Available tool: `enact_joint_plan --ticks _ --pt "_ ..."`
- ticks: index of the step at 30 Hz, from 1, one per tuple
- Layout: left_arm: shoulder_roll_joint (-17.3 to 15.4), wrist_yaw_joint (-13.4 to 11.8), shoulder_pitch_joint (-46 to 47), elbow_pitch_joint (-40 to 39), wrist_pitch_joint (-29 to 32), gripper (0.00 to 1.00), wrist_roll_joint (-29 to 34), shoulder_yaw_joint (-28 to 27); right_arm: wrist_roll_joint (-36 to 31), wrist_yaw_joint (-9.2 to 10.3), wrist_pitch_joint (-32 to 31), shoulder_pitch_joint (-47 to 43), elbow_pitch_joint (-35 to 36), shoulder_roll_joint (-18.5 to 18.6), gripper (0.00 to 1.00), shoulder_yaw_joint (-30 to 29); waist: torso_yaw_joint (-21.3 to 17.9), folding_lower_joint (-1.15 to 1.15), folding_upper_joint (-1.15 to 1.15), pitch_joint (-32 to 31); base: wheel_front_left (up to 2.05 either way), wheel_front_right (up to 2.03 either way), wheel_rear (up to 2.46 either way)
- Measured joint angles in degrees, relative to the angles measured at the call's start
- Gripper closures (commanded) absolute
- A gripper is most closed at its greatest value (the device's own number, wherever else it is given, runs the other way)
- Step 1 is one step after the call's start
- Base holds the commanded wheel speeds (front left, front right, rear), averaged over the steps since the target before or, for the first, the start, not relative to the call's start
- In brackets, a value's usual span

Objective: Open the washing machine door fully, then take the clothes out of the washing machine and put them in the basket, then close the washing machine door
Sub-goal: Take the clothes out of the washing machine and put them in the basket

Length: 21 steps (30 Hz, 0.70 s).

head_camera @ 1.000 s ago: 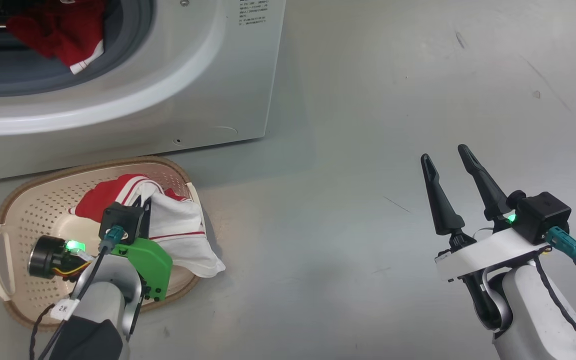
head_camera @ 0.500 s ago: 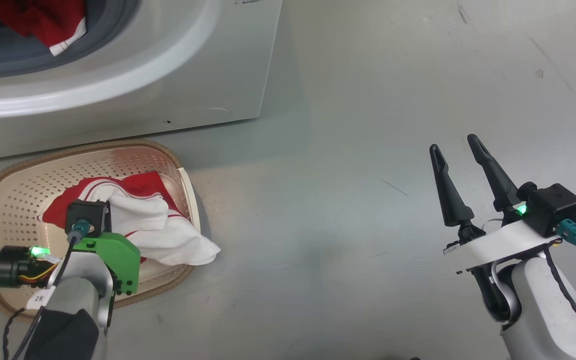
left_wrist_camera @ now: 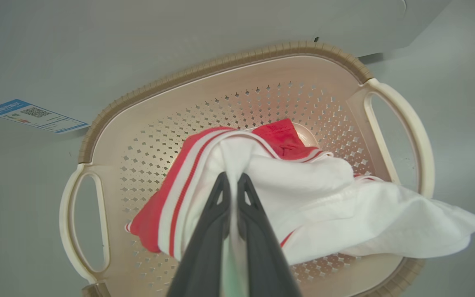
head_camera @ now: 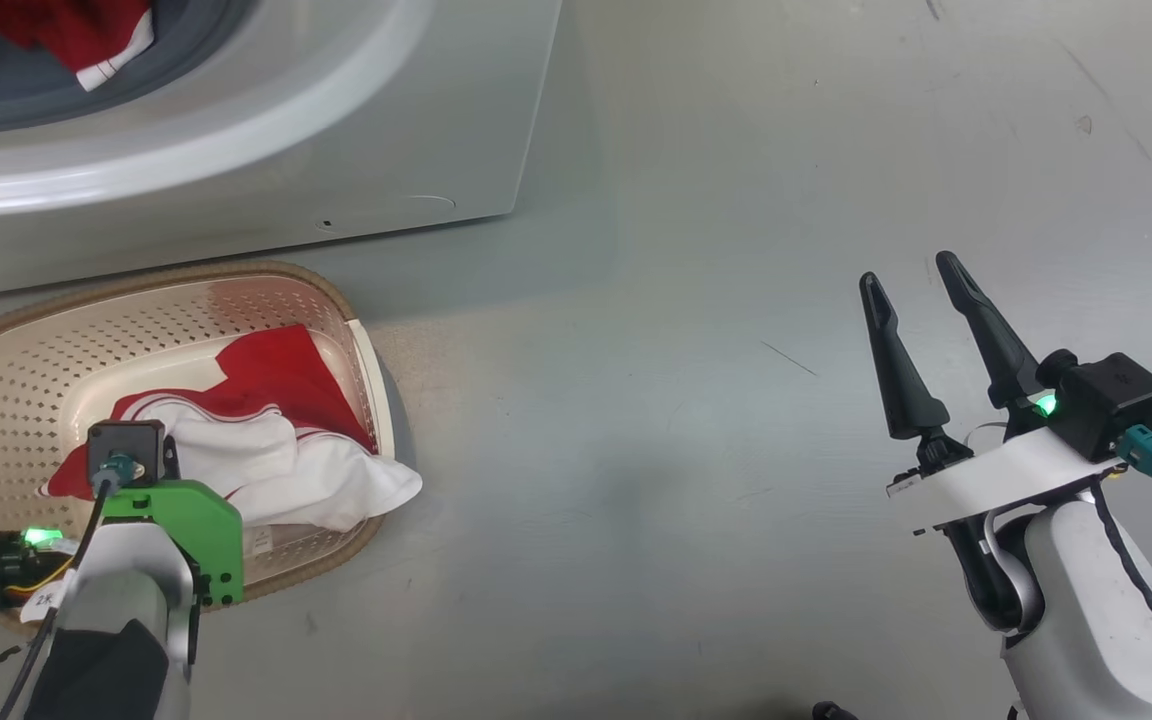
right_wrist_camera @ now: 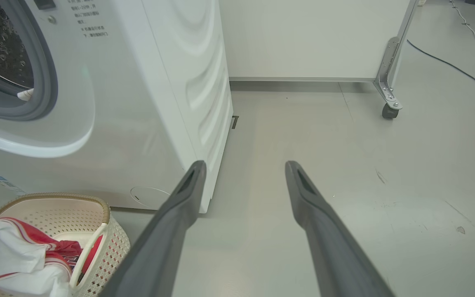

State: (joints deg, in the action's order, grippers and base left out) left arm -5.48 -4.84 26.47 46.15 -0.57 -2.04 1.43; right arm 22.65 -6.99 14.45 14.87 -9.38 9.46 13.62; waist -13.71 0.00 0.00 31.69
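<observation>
Left gripper (left_wrist_camera: pixel 233 179) pinching clothes (left_wrist_camera: pixel 311 185) at tips, cloth draped below into basket (left_wrist_camera: pixel 229 62), maybe touching bottom; right gripper (head_camera: pixel 907 270) wide, empty.

The right gripper (head_camera: pixel 907 268) is formed of two long dark fingers (head_camera: pixel 901 380) on a white plate (head_camera: pixel 1006 475), and a green bracket (head_camera: pixel 196 520) is fitted to the pale grey left arm (head_camera: pixel 126 595).

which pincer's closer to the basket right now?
Left. The left pincer is over the basket, shut on the red and white garment that drapes into it. The right pincer hangs open above the floor, well off to the basket's right.
</observation>
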Motion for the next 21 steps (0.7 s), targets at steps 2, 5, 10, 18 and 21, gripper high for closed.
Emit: enact_joint_plan --ticks 2,5,10,18,21 --pt "0.0 -0.3 0.2 0.8 -0.3 1.00 0.0 -0.2 0.0 0.00 0.0 0.0 0.0 0.0 0.00 0.0 0.0 0.00 0.00 0.1 0.00 0.00 0.00" --pt "0.0 -0.5 1.0 1.8 -1.1 1.00 -0.4 -0.6 0.0 0.00 0.0 0.1 0.0 0.0 0.00 0.0 -0.1 0.00 0.00 0.2 0.00 0.00 0.00" --pt "0.0 -0.8 2.5 3.0 -2.6 0.21 -0.3 -0.7 0.0 0.00 0.0 0.4 -0.1 -0.1 0.00 0.1 -0.1 0.00 0.00 0.2 0.00 0.00 0.00" --pt "0.0 -0.9 3.3 5.9 -3.9 0.00 -0.3 -0.9 0.0 0.00 0.0 0.9 -0.6 -0.5 0.00 0.1 -0.1 0.00 0.00 -0.3 0.00 0.00 0.00" --pt "0.3 -0.9 3.3 7.2 -4.8 0.00 -0.3 -0.6 0.0 0.00 0.0 0.9 -1.1 -0.5 0.00 -0.1 0.1 0.00 0.00 -1.0 0.00 0.00 0.00"
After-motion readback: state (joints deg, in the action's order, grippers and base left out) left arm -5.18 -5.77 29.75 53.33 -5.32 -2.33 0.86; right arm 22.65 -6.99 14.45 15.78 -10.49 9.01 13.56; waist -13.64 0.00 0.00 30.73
